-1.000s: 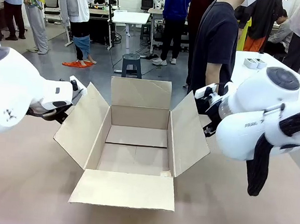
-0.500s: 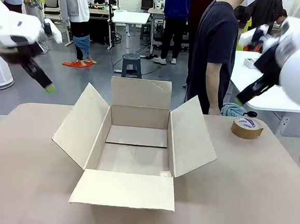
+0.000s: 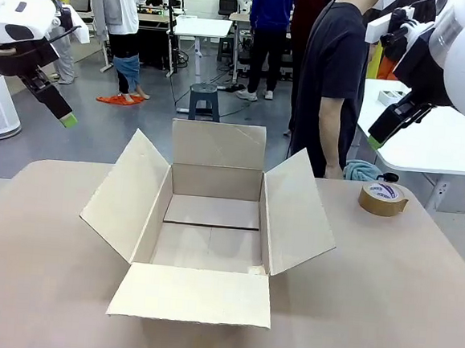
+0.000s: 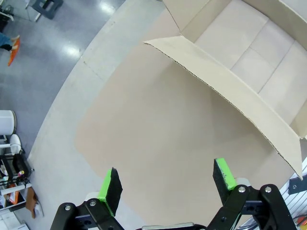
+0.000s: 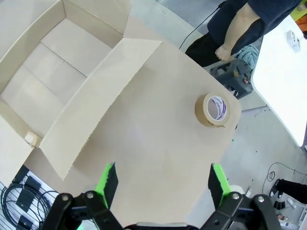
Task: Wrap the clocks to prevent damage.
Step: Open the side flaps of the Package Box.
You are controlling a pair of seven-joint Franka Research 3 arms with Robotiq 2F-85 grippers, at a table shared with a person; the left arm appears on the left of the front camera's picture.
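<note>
**Front view.** An open cardboard box (image 3: 216,181) sits mid-table (image 3: 383,307), all four flaps splayed and nothing inside. The left gripper (image 3: 65,116) hangs high at ten o'clock from the box, clear of the table. The right gripper (image 3: 376,139) hangs high at two o'clock. Only one green-tipped finger of each is plain from this angle. A roll of brown packing tape (image 3: 383,199) lies at three o'clock from the box. A teal cloth (image 3: 360,169) is bunched just behind it at the far edge, beside the standing person (image 3: 333,77). I cannot tell where the clocks are.

**Left wrist view.** The left gripper (image 4: 167,179) has its claw spread wide with nothing between the pads. It looks down on bare tabletop, and the box's side flap (image 4: 225,91) lies off at one o'clock.

**Right wrist view.** The right gripper (image 5: 162,178) is likewise spread wide and empty. The box is at ten o'clock, the tape roll (image 5: 215,109) at one o'clock, and the person's hand (image 5: 223,51) hangs beyond it near the cloth.

**Step in hand.** This looks like the waiting or set-up stage, with no wrapping begun. The next move probably needs a clock and some padding brought within reach, perhaps by the person. An arm must then come down from its high perch. The cloth or the tape near the right gripper seems the likeliest first pick.
</note>
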